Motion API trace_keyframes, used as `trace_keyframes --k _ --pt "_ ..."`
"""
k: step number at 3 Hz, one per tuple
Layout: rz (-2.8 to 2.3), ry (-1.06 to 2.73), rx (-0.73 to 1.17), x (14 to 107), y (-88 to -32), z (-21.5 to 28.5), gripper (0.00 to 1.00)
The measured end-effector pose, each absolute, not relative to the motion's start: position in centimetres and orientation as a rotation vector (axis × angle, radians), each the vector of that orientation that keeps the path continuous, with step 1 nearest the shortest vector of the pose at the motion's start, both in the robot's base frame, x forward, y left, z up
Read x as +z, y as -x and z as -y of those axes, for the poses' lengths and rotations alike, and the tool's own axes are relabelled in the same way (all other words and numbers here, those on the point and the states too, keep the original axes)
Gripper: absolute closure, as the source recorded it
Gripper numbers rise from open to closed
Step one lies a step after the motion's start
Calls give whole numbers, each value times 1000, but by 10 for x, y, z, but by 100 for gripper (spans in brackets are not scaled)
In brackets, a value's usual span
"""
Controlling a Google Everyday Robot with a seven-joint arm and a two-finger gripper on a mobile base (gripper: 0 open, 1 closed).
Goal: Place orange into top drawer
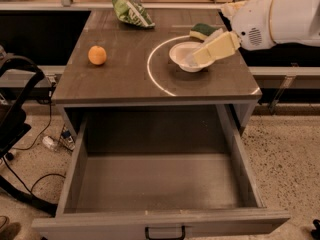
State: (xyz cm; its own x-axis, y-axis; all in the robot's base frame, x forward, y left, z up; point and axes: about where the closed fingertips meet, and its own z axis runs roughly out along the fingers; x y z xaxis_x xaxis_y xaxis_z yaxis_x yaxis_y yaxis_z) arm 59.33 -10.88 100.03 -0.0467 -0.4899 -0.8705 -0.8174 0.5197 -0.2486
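The orange (97, 55) sits on the left part of the grey table top (125, 71). The top drawer (160, 184) is pulled wide open below the table, with its grey front panel and small black handle (165, 232) at the bottom of the view; nothing lies inside it. My gripper (200, 58) reaches in from the right on a white arm (280, 19). It hovers over the white bowl (186, 56), well to the right of the orange, and holds nothing I can see.
A green chip bag (131, 12) lies at the table's back. A green-yellow sponge (201, 30) sits behind the bowl. A bright ring of light (152, 76) marks the table. Cables and a dark chair (15, 109) stand on the floor at left.
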Motion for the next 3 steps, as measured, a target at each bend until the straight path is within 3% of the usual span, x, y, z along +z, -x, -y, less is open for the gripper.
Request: trace_keyframes --k 1,2,3 --pt "-1700 1125 391 999 -591 107 0" --pt "-1667 1169 421 991 -605 75 0" --pt "-1606 1223 475 975 -635 11 0"
